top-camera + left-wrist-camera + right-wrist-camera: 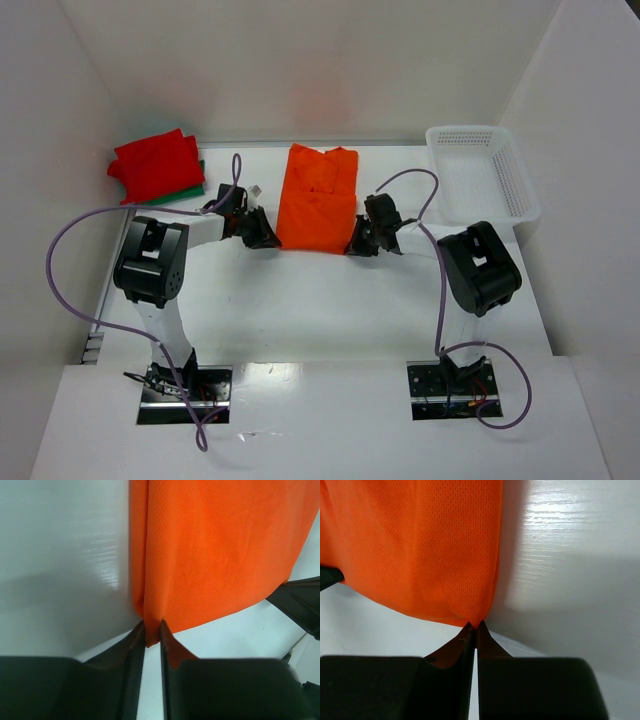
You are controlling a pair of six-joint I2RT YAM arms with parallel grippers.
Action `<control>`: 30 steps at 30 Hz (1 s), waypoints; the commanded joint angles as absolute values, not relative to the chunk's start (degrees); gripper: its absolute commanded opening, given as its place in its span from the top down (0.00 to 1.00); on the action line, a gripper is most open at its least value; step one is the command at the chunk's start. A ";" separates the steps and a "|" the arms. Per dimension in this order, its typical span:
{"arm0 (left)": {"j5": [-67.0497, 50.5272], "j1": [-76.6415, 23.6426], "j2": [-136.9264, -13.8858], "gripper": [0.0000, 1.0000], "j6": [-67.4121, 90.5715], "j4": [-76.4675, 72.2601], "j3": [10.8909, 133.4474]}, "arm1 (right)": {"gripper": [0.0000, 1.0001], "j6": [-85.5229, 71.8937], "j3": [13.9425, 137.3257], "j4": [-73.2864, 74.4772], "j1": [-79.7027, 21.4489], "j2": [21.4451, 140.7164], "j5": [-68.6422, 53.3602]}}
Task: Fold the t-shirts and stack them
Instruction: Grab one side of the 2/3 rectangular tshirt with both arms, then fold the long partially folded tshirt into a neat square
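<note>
Your left arm [150, 265] rises from its base at the near edge, bends at the elbow and sends its forearm inward, low over the worktop [300, 310], ending in the left hand [262, 232]. Your right arm [480, 268] mirrors it, with the forearm angled inward to the right hand [362, 240]. The two hands point toward each other, apart and at about the same depth. In the left wrist view the fingers [132, 645] are nearly together, pinching a near corner of the orange t-shirt [215, 550] between their tips. In the right wrist view your right hand's tips meet, clamped on the shirt's other near corner.
</note>
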State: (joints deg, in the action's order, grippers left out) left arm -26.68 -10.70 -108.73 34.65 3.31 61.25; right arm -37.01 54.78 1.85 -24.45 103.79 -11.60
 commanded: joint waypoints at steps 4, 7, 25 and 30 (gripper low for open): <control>-28.65 -10.55 -109.34 0.91 33.57 1.93 62.75 | 1.00 -36.74 56.25 1.58 -24.35 104.94 -8.80; -27.34 -10.55 -107.50 1.00 33.57 1.93 61.96 | 1.00 -36.74 54.41 2.81 -24.35 102.93 -8.17; -26.71 -18.45 -86.76 1.00 35.33 20.02 48.35 | 1.00 -38.32 39.29 15.11 -25.49 79.38 -9.59; -24.71 -19.25 -75.79 1.00 37.18 25.65 47.02 | 1.00 -43.06 37.18 19.32 -25.49 66.66 -10.81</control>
